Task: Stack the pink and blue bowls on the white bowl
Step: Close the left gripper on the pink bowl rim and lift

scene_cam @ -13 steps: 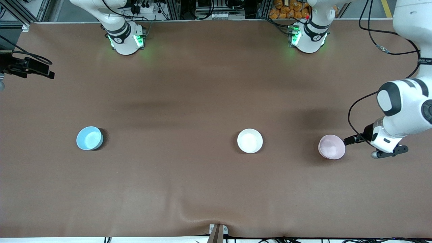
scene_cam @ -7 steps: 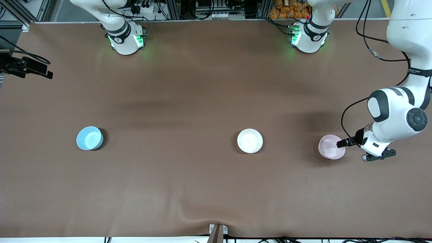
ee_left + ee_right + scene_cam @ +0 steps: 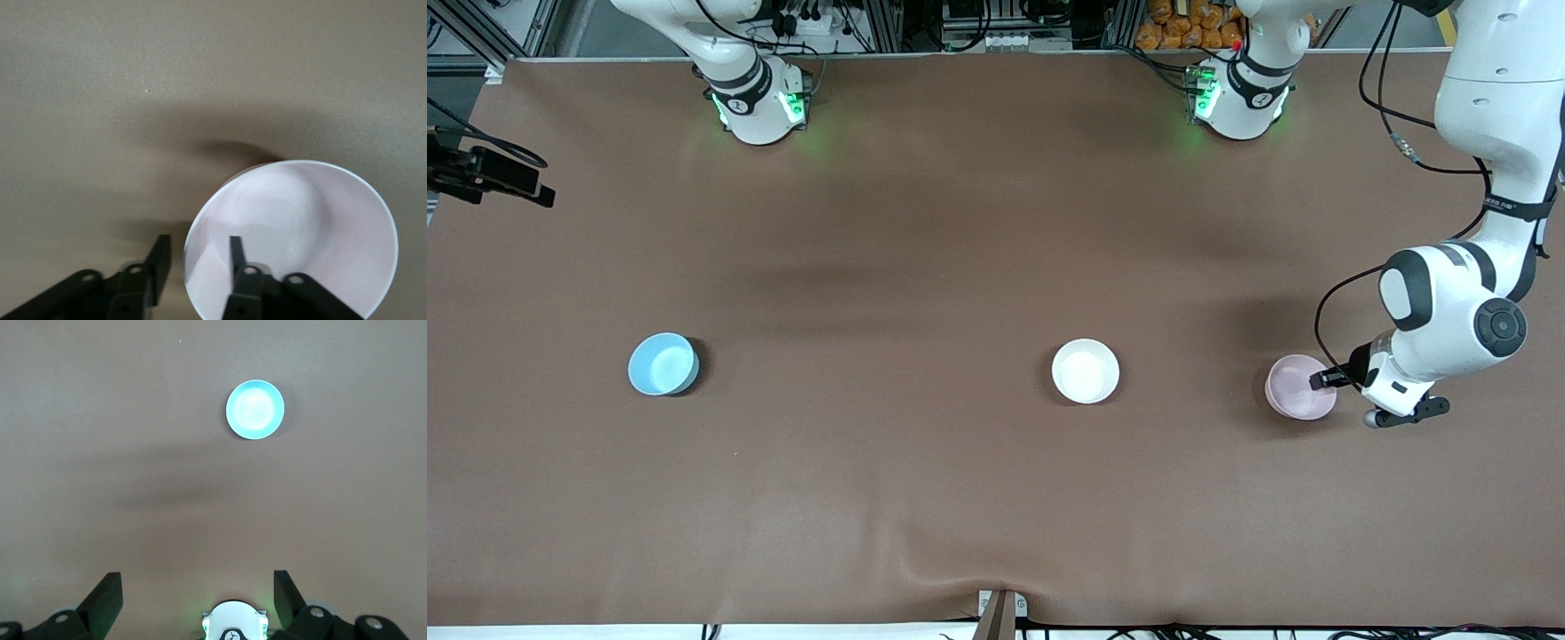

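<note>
- Brown-covered table [image 3: 960, 222] carries three small round glossy bowls in a row, about midway between the base edge and the camera edge.
- Pale pink bowl [image 3: 1300, 387] sits toward the left arm's end of the table; glossy white bowl [image 3: 1085, 371] stands apart from it, nearer the middle; light sky-blue bowl [image 3: 663, 364] sits well apart, toward the right arm's end.
- Left gripper [image 3: 1327, 380] is low at the pink bowl's rim, on the side toward the left arm's end.
- Front view shows only one dark finger tip over the rim. Left wrist view adds the rest: one finger [image 3: 235, 252] inside the pink bowl [image 3: 313, 220], the other outside the wall, a gap on each side. Jaws narrowed around the rim, not yet pinching it; bowl rests flat on the table.
- Right gripper [image 3: 197, 590] waits high above the table; the front view shows it at the left edge. Right wrist view shows its fingers spread wide, holding nothing, with the blue bowl [image 3: 255, 409] far below.
</note>
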Tool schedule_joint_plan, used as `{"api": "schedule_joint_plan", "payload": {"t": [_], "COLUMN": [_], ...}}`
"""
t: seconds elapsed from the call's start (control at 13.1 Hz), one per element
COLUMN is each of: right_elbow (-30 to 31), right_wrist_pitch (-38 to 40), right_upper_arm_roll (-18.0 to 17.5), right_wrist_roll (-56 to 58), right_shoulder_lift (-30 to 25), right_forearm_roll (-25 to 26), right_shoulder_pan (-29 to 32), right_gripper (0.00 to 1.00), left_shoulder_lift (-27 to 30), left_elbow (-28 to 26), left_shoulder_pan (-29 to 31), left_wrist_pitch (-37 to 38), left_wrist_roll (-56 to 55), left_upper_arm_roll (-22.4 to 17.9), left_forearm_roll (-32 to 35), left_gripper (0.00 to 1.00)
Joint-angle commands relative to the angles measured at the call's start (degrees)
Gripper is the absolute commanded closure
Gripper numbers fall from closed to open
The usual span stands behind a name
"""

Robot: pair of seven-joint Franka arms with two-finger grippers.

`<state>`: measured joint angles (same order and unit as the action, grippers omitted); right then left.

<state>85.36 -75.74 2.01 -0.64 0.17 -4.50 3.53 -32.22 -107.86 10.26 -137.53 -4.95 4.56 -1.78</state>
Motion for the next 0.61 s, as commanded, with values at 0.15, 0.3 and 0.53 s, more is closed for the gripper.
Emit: {"api": "schedule_joint_plan", "payload": {"t": [0.15,0.3,0.53], "right_elbow": [-0.73,-0.81,-0.90], "right_wrist_pitch": [0.51,0.51,0.51], "right_upper_arm_roll": [-0.34,-0.34,-0.16], "right_wrist_roll": [0.29,0.37,0.37], "right_shoulder_lift": [0.27,0.27,0.18], "right_forearm_roll": [-1.22,-1.13,-0.87], "right_shoulder_pan": [0.43,0.69,0.87], "right_gripper": [0.00,0.00,0.00], "left_shoulder_lift": [-0.39,-0.04,1.89], "left_elbow": [0.89,0.89,0.89], "left_shoulder_pan": [0.20,-0.59,-0.07], "left_wrist_pitch": [-0.45,-0.45,1.21], "left_wrist_roll": [3.80,3.99,3.46], "left_upper_arm_roll": [0.10,0.10,3.51], "left_forearm_roll": [-0.59,-0.59,-1.21], "left_gripper": [1.00,1.00,1.00]}}
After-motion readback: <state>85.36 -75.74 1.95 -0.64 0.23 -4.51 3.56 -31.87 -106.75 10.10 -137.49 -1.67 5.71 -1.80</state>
